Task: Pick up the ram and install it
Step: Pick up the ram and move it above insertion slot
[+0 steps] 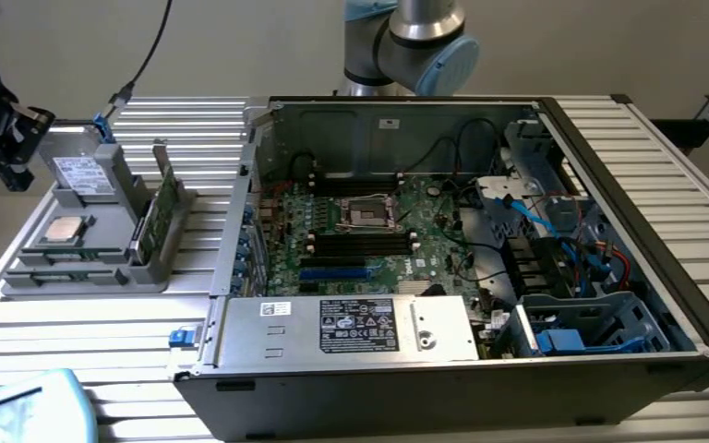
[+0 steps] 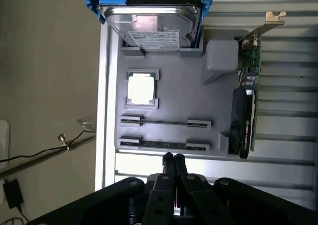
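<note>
The ram shows in the wrist view as two thin sticks standing on edge in grey clips, one stick (image 2: 165, 121) farther from my fingers and one stick (image 2: 164, 145) closer to them. Both sit in the grey parts tray (image 2: 179, 93). My gripper (image 2: 173, 158) is shut with nothing between its fingers, and its tips hover just off the tray's edge beside the closer stick. In the exterior view the gripper (image 1: 12, 166) hangs dark at the far left, above the tray (image 1: 96, 277). The motherboard (image 1: 391, 221) lies in the open computer case, with black memory slots (image 1: 357, 244) beside the processor socket.
The tray also holds a grey drive (image 2: 155, 29) in a blue bracket, a square silver processor (image 2: 140, 89) and an upright graphics card (image 2: 244, 111). Case walls (image 1: 244, 185), the power supply (image 1: 348, 328) and cable bundles (image 1: 552, 240) ring the motherboard. Ribbed metal table (image 1: 84, 341) surrounds everything.
</note>
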You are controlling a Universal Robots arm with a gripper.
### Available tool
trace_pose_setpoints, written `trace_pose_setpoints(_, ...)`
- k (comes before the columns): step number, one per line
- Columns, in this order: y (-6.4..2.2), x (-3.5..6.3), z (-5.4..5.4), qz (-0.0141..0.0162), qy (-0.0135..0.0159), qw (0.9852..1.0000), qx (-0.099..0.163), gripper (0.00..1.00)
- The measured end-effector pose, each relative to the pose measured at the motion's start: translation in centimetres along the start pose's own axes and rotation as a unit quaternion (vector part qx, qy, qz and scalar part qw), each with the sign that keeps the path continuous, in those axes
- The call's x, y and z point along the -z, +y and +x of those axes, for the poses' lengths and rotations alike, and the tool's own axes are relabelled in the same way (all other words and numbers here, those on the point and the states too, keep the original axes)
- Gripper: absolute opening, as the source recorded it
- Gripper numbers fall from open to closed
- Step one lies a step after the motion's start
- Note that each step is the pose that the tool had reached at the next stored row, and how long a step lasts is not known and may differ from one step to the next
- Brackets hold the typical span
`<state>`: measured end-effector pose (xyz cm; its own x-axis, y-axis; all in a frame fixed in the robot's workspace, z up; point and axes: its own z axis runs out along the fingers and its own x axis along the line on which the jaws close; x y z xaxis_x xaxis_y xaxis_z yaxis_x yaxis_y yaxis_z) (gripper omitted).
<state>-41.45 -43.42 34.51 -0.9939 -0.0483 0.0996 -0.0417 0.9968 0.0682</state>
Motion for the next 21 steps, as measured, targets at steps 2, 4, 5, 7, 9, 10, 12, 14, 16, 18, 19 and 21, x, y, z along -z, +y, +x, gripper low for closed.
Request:
trace_pose_setpoints(2, 0.00, -0.03, 0.00, 0.0018, 0.0013, 0.9998, 0.018, 0.10)
trace_pose_setpoints(4, -0.01, -0.08, -0.01, 0.0035, 0.0025, 0.9993, 0.036, 0.10)
trace_pose_setpoints(5, -0.01, -0.12, -0.02, 0.0041, 0.0031, 0.9990, 0.045, 0.10)
trace_pose_setpoints(7, -0.01, -0.19, -0.02, 0.0054, 0.0044, 0.9980, 0.063, 0.10)
trace_pose_setpoints(9, -0.02, -0.27, -0.03, 0.0068, 0.0056, 0.9966, 0.082, 0.10)
trace_pose_setpoints(10, -0.02, -0.32, -0.03, 0.0076, 0.0062, 0.9958, 0.091, 0.10)
trace_pose_setpoints(12, -0.03, -0.41, -0.04, 0.0094, 0.0074, 0.9940, 0.109, 0.10)
trace_pose_setpoints(14, -0.03, -0.49, -0.05, 0.0113, 0.0088, 0.9918, 0.127, 0.10)
trace_pose_setpoints(16, -0.04, -0.58, -0.06, 0.0130, 0.0100, 0.9893, 0.145, 0.10)
trace_pose_setpoints(18, -0.05, -0.68, -0.07, 0.0148, 0.0112, 0.9865, 0.163, 0.10)
trace_pose_setpoints(19, -0.05, -0.74, -0.08, 0.0157, 0.0114, 0.9850, 0.171, 0.10)
trace_pose_setpoints(21, -0.06, -0.86, -0.09, 0.0178, 0.0114, 0.9817, 0.189, 0.10)
